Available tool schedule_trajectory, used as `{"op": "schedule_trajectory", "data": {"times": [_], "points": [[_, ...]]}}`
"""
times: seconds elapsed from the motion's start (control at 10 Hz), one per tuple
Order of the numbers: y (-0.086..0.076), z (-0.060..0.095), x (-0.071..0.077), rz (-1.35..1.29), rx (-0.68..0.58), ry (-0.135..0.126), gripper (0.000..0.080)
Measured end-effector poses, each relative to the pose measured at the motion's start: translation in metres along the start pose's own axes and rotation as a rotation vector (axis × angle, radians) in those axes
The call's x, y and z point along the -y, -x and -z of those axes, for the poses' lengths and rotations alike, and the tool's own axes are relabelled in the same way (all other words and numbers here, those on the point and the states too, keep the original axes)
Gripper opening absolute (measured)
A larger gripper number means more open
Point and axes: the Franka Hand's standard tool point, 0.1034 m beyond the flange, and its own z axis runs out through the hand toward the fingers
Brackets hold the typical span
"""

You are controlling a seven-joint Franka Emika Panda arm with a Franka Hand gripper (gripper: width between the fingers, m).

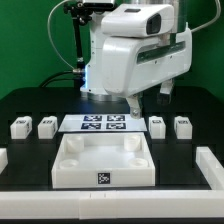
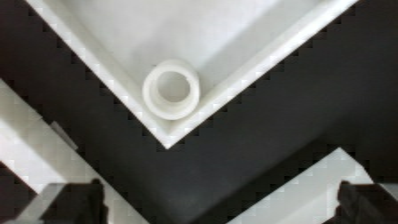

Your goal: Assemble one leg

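I am watching the arm (image 1: 135,50) hanging over the black table (image 1: 30,150); the tabletop (image 1: 75,175) is lying in front of it, open side up; the marker board (image 1: 103,123) is lying just behind the tabletop; four legs (image 1: 157,124) are standing untouched in a row flanking that board, two on each side; the wrist view is showing one tabletop corner with its round socket (image 2: 171,88); the gripper (image 2: 214,205) is holding its fingers (image 2: 71,205) well apart, gripping nothing.

A green wall (image 1: 25,45), perhaps a curtain, behind a matte black table (image 1: 205,110)
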Motion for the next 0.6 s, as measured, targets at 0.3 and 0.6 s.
{"op": "schedule_trajectory", "data": {"times": [0.3,0.6], "points": [[0.0001,-0.0003,0.0001,0.000,0.000,-0.001,0.0650],[0.0001,-0.0005,0.0001,0.000,0.000,-0.001,0.0650]]}}
